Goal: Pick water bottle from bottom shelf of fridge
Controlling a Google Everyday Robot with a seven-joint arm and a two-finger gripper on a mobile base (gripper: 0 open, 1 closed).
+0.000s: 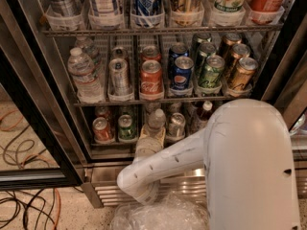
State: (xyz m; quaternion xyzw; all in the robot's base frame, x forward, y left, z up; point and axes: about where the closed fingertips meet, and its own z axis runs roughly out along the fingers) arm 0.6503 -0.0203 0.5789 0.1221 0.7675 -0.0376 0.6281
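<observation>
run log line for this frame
phase: grasp | gripper: low in front of water bottle, bottom shelf | water bottle: upright between green can and silver can

Clear water bottle (156, 120) upright on bottom shelf (111, 142), pincer (147, 146) seemingly at its base

On the bottom shelf (115, 142) of the fridge (103, 174) you can count one red can (101, 129), one green can (126, 127), one silver can (176, 125), one water bottle (156, 119), one dark-drink bottle (205, 110), and one gripper (147, 143) just below that water bottle.
</observation>
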